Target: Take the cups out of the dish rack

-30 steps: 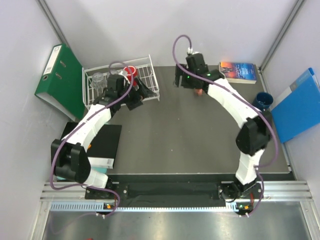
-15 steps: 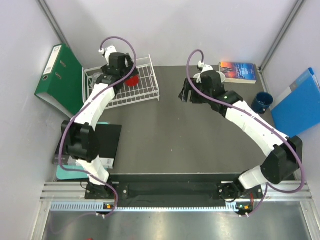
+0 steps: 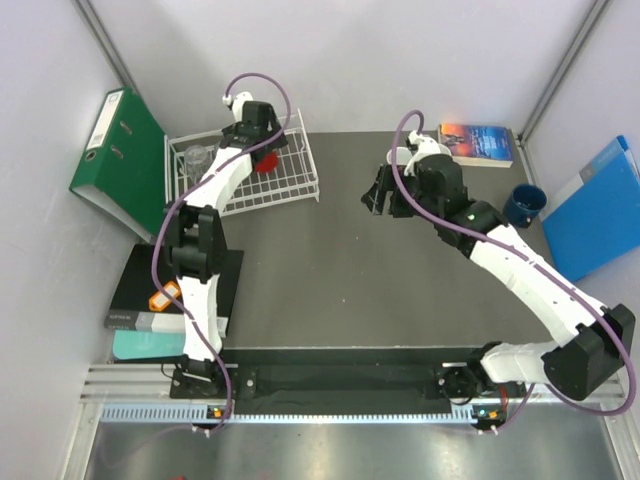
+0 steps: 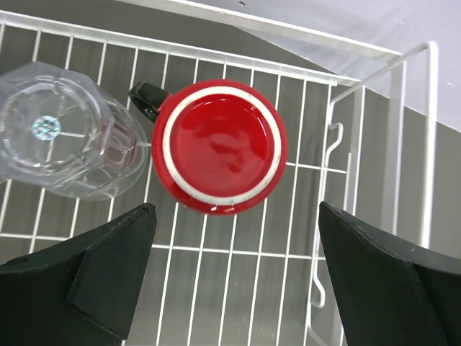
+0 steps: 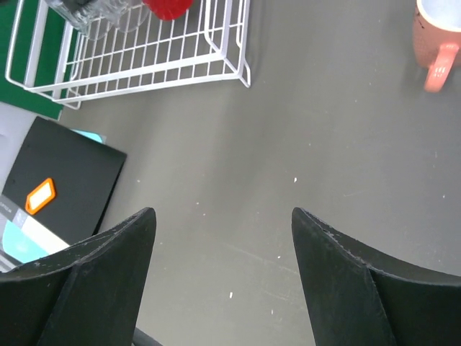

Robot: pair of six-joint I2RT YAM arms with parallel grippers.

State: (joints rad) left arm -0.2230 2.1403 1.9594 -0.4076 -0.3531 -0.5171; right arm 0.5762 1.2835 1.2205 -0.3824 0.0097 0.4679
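The white wire dish rack (image 3: 285,190) stands at the back left. In it are a red mug (image 3: 266,163), upside down, and a clear glass tumbler (image 3: 197,158). My left gripper (image 3: 260,145) hangs open above the rack. In the left wrist view the red mug (image 4: 220,148) lies just ahead of the open left gripper (image 4: 238,249), with the tumbler (image 4: 61,137) to its left. My right gripper (image 3: 380,195) is open and empty over the table. An orange mug (image 5: 438,29) stands on the table. A dark blue mug (image 3: 522,203) stands at the right.
A green binder (image 3: 125,165) leans left of the rack. A black book (image 3: 190,285) with an orange tag (image 3: 160,298) lies at the front left. A book (image 3: 478,143) lies at the back right, and a blue folder (image 3: 595,210) leans on the right wall.
My left arm has swung from the rack's front to over its back, above the red mug. My right gripper has drawn away from the orange mug, upward and nearer.
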